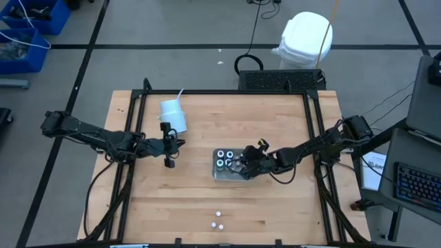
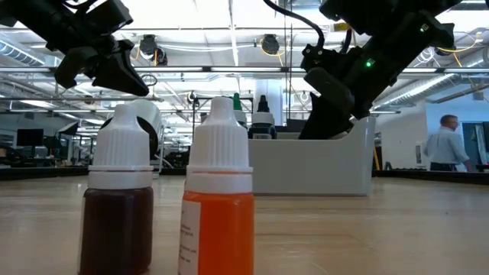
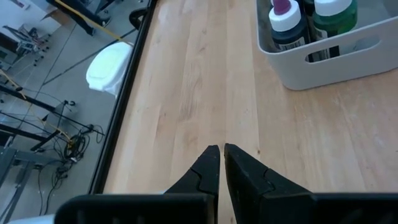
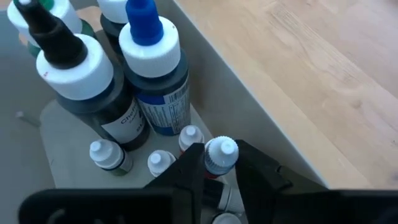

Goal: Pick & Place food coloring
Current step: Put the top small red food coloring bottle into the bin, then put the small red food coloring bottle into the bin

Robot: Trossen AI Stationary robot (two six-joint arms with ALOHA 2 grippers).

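The food coloring is a set of small white-capped bottles. Three stand on the table near its near edge (image 1: 218,220); in the low view two of them are a dark brown one (image 2: 118,206) and an orange one (image 2: 219,210). The others stand in the pale tray (image 1: 216,172), beside larger dark bottles with a black tip (image 4: 68,62) and a blue tip (image 4: 149,50). My right gripper (image 4: 219,158) reaches down into the tray and is part open around one small bottle. My left gripper (image 3: 221,150) hangs shut above bare table, left of the tray. My right gripper has one small food coloring bottle at its white cap (image 4: 222,149) between the two fingers (image 4: 189,167). It comes slanting down from the table's right side. The bottle stands upright inside the tray among the other small bottles.
A white cup with a straw (image 1: 172,114) lies on the table's far left part, behind the left gripper. More small bottles (image 4: 102,152) crowd the tray floor beside the one between the right gripper's fingers. The tray wall (image 4: 230,106) stands close along the right gripper. Bare wood lies between the tray and the three near bottles.
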